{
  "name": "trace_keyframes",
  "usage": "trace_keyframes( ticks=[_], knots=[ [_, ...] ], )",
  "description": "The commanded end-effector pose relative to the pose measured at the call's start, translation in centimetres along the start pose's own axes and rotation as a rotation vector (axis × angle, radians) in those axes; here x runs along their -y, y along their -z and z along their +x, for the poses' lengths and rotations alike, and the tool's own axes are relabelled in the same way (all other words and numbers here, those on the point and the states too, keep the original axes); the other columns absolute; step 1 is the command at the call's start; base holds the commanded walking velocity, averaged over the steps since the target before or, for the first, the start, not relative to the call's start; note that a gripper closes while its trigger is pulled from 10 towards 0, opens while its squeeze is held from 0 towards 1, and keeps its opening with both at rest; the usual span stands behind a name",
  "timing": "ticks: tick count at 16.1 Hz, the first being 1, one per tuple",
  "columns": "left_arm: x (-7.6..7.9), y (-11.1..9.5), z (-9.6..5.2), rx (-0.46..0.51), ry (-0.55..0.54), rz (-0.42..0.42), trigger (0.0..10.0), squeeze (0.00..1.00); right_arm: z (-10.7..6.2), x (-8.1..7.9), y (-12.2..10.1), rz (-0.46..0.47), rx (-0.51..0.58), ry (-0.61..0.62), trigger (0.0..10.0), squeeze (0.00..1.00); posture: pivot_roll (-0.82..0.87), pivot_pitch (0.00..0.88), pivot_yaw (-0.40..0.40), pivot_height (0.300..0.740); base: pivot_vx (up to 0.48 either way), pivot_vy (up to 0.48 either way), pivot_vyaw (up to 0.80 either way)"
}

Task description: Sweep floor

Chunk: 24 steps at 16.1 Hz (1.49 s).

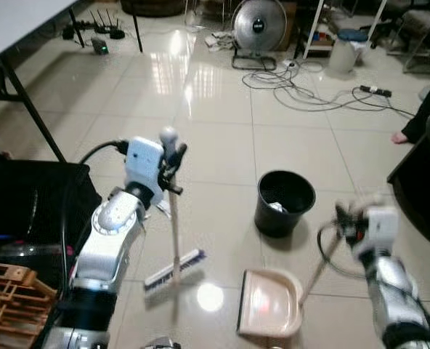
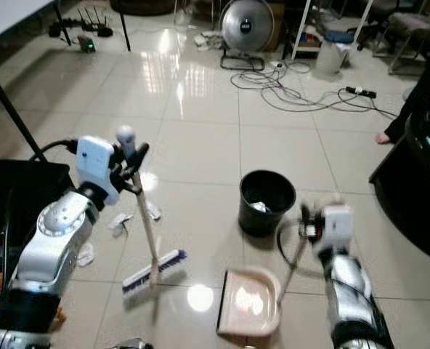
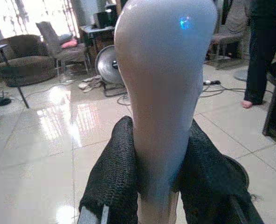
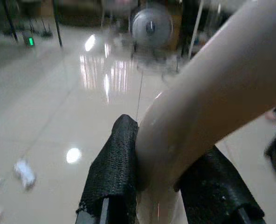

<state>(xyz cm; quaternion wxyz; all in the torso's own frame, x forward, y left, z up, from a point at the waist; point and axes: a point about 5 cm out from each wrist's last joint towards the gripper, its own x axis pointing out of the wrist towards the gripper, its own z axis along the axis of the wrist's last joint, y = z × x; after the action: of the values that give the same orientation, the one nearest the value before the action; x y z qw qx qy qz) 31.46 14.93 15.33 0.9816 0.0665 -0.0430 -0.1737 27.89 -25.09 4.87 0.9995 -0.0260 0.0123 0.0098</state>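
Glossy tiled floor (image 1: pixel 222 145): nearest, pink dustpan (image 1: pixel 269 302) flat, its handle pinched by right gripper (image 4: pixel 159 186) fingers; broom (image 1: pixel 173 267), light, stiff, bottom-heavy lever, clamped near its knob by left gripper (image 3: pixel 154 177); beyond, black bin (image 1: pixel 284 202), paper scraps (image 2: pixel 120 220) blurred.

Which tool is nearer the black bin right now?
Right. The right tool holds the dustpan handle just beside the black bin; the left tool grips the broom farther off.
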Motion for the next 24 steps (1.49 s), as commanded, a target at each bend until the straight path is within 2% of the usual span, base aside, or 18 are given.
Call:
trace_keyframes(
  ticks=[1, 4, 5, 6, 9, 10, 11, 13, 14, 15, 18, 21, 24],
  knots=[
    [-0.5, -0.9, 0.3, 0.037, -0.031, 0.026, 10.0, 0.00, 1.2, -0.1, -2.5, 0.019, 0.103, 0.008, 0.0, 0.00, -0.01, 0.000, -0.051, 0.740, 0.000, 0.000, 0.00],
    [-1.5, -1.4, 0.7, 0.032, -0.092, -0.020, 10.0, 0.00, 2.3, -0.5, -6.6, 0.032, 0.203, 0.023, 0.0, 0.00, -0.01, 0.000, -0.050, 0.740, 0.000, 0.000, 0.00],
    [-1.5, -1.8, 0.9, 0.034, -0.095, -0.027, 10.0, 0.00, 2.6, -0.6, -7.8, 0.036, 0.206, 0.030, 10.0, 0.00, -0.01, 0.000, -0.042, 0.740, 0.000, 0.000, 0.00],
    [-1.1, -2.7, 1.3, 0.056, -0.081, -0.015, 10.0, 0.00, 2.8, -0.9, -9.8, 0.056, 0.219, 0.025, 10.0, 0.00, -0.01, 0.000, -0.033, 0.740, 0.000, 0.000, 0.00],
    [-1.3, -3.0, 1.7, 0.033, -0.102, 0.018, 10.0, 0.00, 3.1, -2.1, -12.5, 0.078, 0.228, 0.006, 10.0, 0.00, 0.00, 0.000, -0.047, 0.740, 0.000, 0.000, 0.00],
    [-1.5, -3.4, 1.6, 0.041, -0.125, 0.029, 10.0, 0.00, 3.4, -2.0, -12.9, 0.010, 0.165, 0.111, 10.0, 0.00, 0.01, 0.000, -0.050, 0.740, 0.000, 0.000, 0.00],
    [-1.9, -3.6, 1.4, 0.034, -0.149, 0.028, 10.0, 0.00, 3.7, -2.2, -13.4, -0.041, 0.148, 0.142, 10.0, 0.00, 0.02, 0.000, -0.047, 0.740, 0.000, 0.000, 0.00],
    [-2.4, -3.4, 0.3, 0.022, -0.155, 0.047, 10.0, 0.00, 3.0, -4.2, -14.7, 0.070, 0.232, -0.061, 10.0, 0.00, 0.06, 0.000, -0.048, 0.740, 0.000, 0.000, 0.00],
    [-2.4, -3.2, -0.4, 0.023, -0.155, 0.086, 10.0, 0.00, 2.6, -4.5, -14.1, 0.095, 0.173, -0.033, 10.0, 0.00, 0.07, 0.000, -0.045, 0.740, 0.000, 0.000, 0.00],
    [-2.4, -2.9, -1.2, 0.027, -0.170, 0.091, 10.0, 0.00, 2.1, -5.3, -13.6, 0.084, 0.145, -0.051, 10.0, 0.00, 0.07, 0.000, -0.046, 0.740, 0.000, 0.000, 0.00],
    [-2.5, -2.4, -2.9, 0.017, -0.258, 0.051, 10.0, 0.00, 1.3, -7.1, -13.2, 0.090, 0.115, -0.086, 10.0, 0.00, 0.08, 0.000, -0.097, 0.740, 0.000, 0.000, 0.00],
    [-1.8, -2.9, -2.9, 0.048, -0.241, 0.059, 10.0, 0.00, 1.6, -8.1, -14.1, 0.163, 0.129, -0.150, 10.0, 0.00, 0.08, 0.001, -0.105, 0.740, 0.000, 0.000, 0.00],
    [-1.0, -3.5, -2.7, 0.062, -0.224, 0.086, 10.0, 0.00, 1.3, -8.3, -14.4, 0.068, 0.136, -0.169, 10.0, 0.00, 0.08, 0.015, -0.093, 0.740, 0.000, 0.000, 0.00]
  ],
)
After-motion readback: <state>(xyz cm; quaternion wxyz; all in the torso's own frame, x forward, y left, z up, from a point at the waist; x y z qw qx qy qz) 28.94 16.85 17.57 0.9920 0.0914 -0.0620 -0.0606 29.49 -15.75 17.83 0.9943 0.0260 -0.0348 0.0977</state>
